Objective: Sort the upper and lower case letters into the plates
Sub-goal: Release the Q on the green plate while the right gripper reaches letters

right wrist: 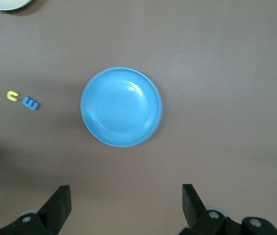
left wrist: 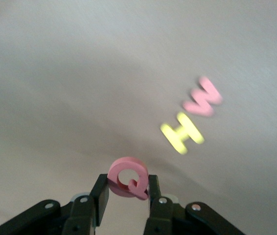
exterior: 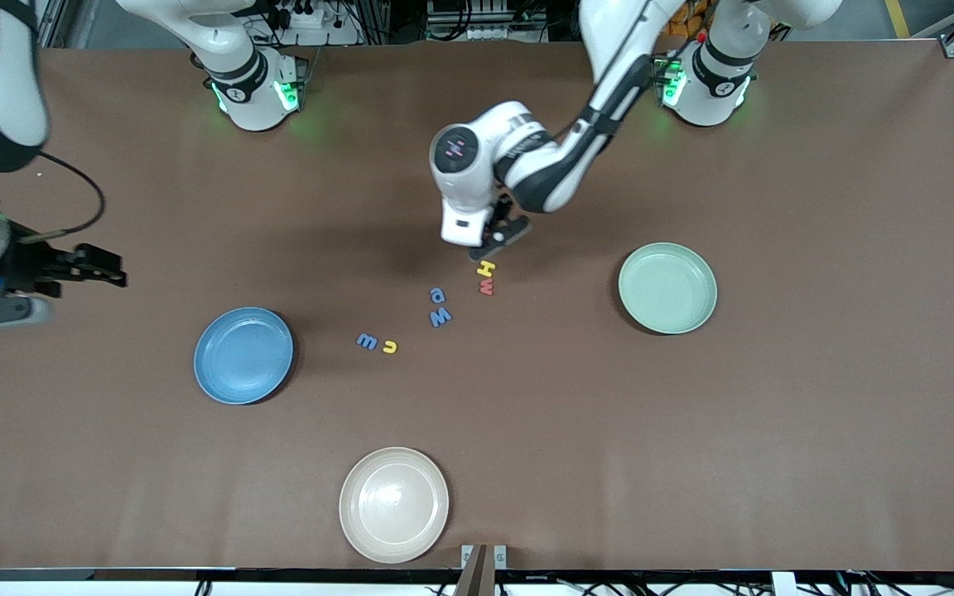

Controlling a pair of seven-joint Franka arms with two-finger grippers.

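Note:
My left gripper (left wrist: 127, 190) (exterior: 500, 234) is shut on a pink letter Q (left wrist: 127, 177), held just above the table near the middle. Close by on the table lie a yellow H (exterior: 486, 267) (left wrist: 181, 132) and a pink W (exterior: 486, 287) (left wrist: 203, 96). Nearer the front camera lie a blue a (exterior: 437, 294), a blue W (exterior: 440, 315), a blue m (exterior: 367, 340) (right wrist: 31, 103) and a small yellow letter (exterior: 390, 347) (right wrist: 12, 96). The blue plate (exterior: 243, 355) (right wrist: 121, 106) and the mint green plate (exterior: 667, 287) hold nothing. My right gripper (exterior: 104, 269) (right wrist: 126, 200) hangs open over the table near the blue plate.
A cream-white plate (exterior: 394, 504) sits near the table's front edge, with nothing on it. The two arm bases (exterior: 253, 91) (exterior: 705, 79) stand along the table's back edge. The brown table (exterior: 816, 430) stretches wide toward the left arm's end.

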